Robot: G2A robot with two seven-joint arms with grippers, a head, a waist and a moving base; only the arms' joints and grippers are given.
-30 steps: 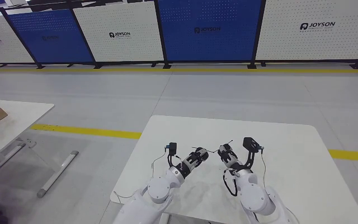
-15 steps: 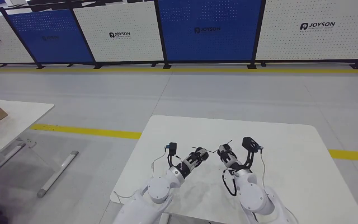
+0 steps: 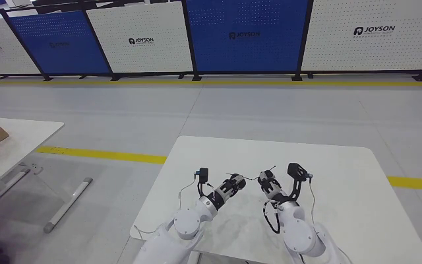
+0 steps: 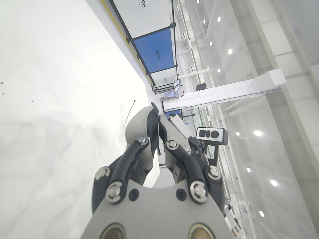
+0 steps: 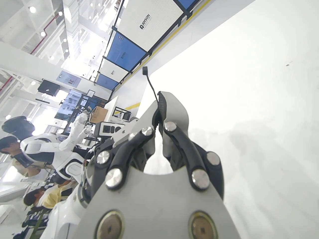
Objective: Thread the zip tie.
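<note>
I am watching the thin black plastic zip tie (image 5: 152,85), which is sitting low over the near middle of the white rectangular desk (image 3: 330,165), between my two arms. The right gripper (image 5: 158,106) is pinching its strap with both fingers pressed together. The tie's small square head (image 5: 145,70) is sticking out past the fingertips toward the far right.

Against the picture from a second ago, that free end is leaning a touch further right in the top view. The right wrist is shifting slightly rightward, away from the left arm, but the change is tiny. I am reading this as a small alignment adjustment rather than a feed. The threading is not looking done yet, though the stretch of tie between the grippers is too fine for me to judge.

The left gripper (image 4: 157,119) is sitting just left of the right one, fingers together. I cannot tell whether they are gripping the tie's tail. It is staying where it was in both earlier frames.
</note>
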